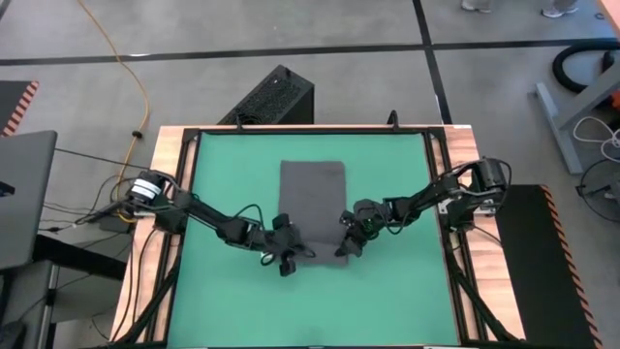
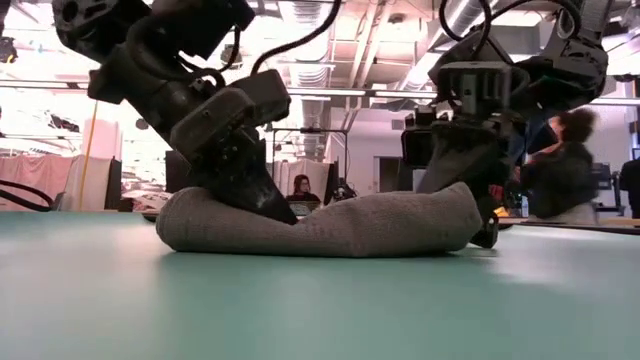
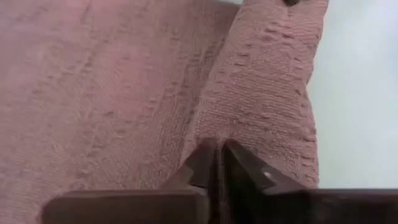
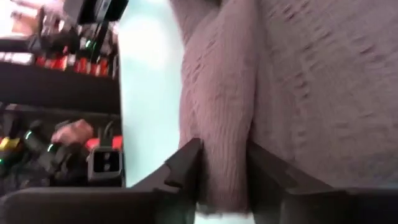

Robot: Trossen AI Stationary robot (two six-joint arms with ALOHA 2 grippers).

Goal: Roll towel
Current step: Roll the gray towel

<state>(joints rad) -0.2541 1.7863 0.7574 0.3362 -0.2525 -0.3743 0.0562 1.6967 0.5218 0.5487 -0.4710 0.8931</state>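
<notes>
The dark grey towel point(image 1: 312, 199) lies on the green mat point(image 1: 223, 165). Its far part is flat and its near end is rolled up into a thick roll point(image 2: 330, 225) that rests on the mat. My left gripper point(image 1: 284, 254) is at the roll's left part, its fingers shut together on the cloth point(image 3: 217, 148). My right gripper point(image 1: 350, 242) is at the roll's right end, one finger on each side of the roll point(image 4: 224, 168). Both arms reach in slanting down from the table's sides. My left gripper has its shut fingertips point(image 3: 208, 155) on the roll's top, toward its far side, where the cloth puckers toward them; a small fold seems pinched. It comes slanting down from the left. The roll rests on the mat. My right gripper holds the roll's right end point(image 4: 221, 149) between its two fingers point(image 4: 186, 163), one on each side, and the roll narrows between them. The fingers lie across the roll and come slanting down from the right. The roll rests on the mat point(image 2: 470, 235).
Bare green mat lies on all sides of the towel, inside a black frame point(image 1: 310, 129) on the wooden table. A black box point(image 1: 271, 97) stands on the floor beyond the far edge. People point(image 2: 560, 165) show in the room behind the table.
</notes>
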